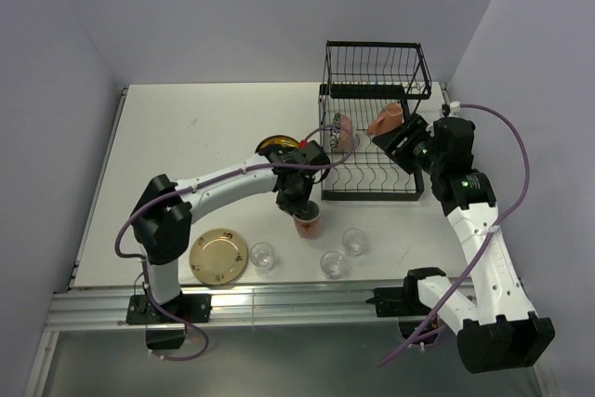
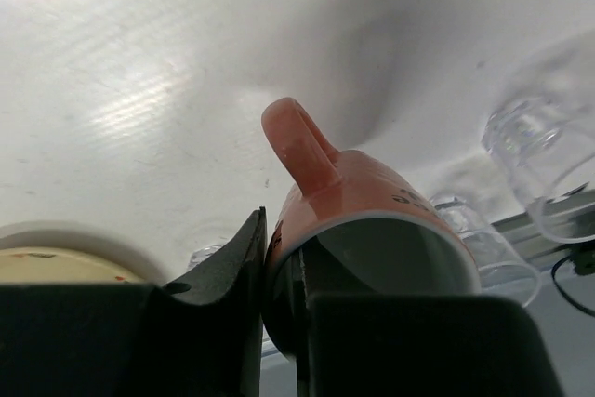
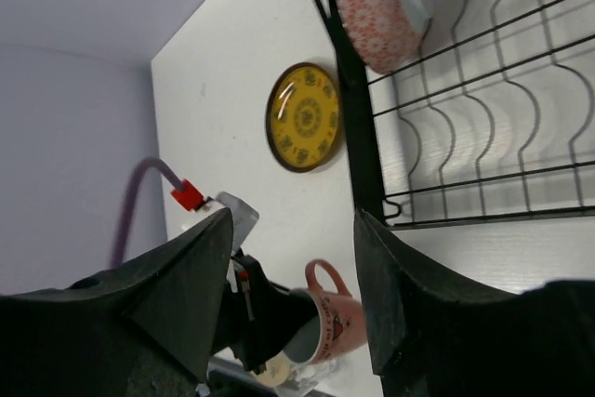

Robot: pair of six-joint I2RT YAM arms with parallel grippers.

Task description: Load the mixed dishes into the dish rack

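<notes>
While the left gripper (image 1: pixel 299 194) pinches an orange-and-white ceramic mug (image 1: pixel 308 220) at centre of the top view, just below the lower-left corner of the black wire dish rack (image 1: pixel 372 198), the right gripper (image 1: pixel 398 144) sits at the rack's right side w/ jaws spread, holding nothing. A second orange mug (image 1: pixel 385 120) and a pink-patterned bowl (image 1: pixel 342 131) sit in the rack. The yellow patterned plate (image 1: pixel 275 145) lies left of it, the tan speckled plate (image 1: pixel 218 256) is at lower left, and three small clear glasses (image 1: pixel 334 263) stand along the bottom.

Left wrist view: claw narrow, one finger (image 2: pixel 232 267) outside the mug's wall, the other inside its mouth, i.e. a rim-only grip. Likely risks: the glossy glaze lets the mug swing or slip on the way up, its handle snags a wire, or it clips the glasses (image 2: pixel 544 151) at right. Mug fills the centre, handle pointing up-frame, salmon outside, pale inside, small dark print near the rim. Can't tell if it rests on the table.

Right wrist view: right claw (image 3: pixel 293 230) wide, empty. Mug at bottom centre, yellow plate mid-frame, bowl at top in the rack.
</notes>
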